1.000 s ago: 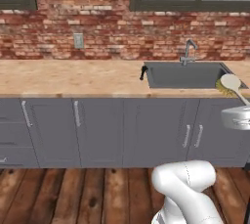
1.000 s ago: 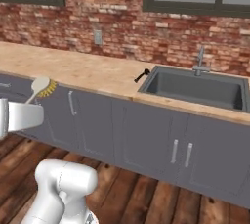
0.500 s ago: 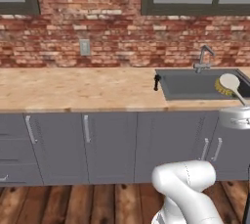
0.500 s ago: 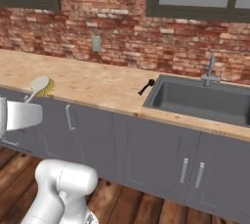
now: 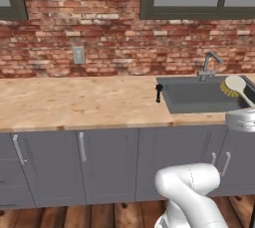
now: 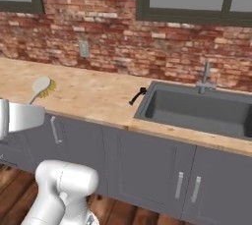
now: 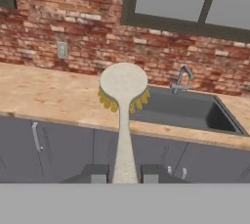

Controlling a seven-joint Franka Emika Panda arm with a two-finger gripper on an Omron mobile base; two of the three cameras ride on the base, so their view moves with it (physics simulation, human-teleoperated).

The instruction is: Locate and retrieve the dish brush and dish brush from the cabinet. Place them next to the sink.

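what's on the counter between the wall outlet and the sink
Only the black dish brush, lying at the sink rim; otherwise the counter below the outlet is bare in both base views.

The cream brush's point(image 7: 124, 101) handle end is hidden between the fingers point(image 7: 95, 174); the black brush point(image 5: 159, 92) is too small to make out; the sink's point(image 6: 197, 111) right end is cut off.

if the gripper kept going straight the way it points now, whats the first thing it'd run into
Probably the counter's front edge just left of the sink. The gripper, shut on the cream-handled brush, points there, though depth is hard to judge.
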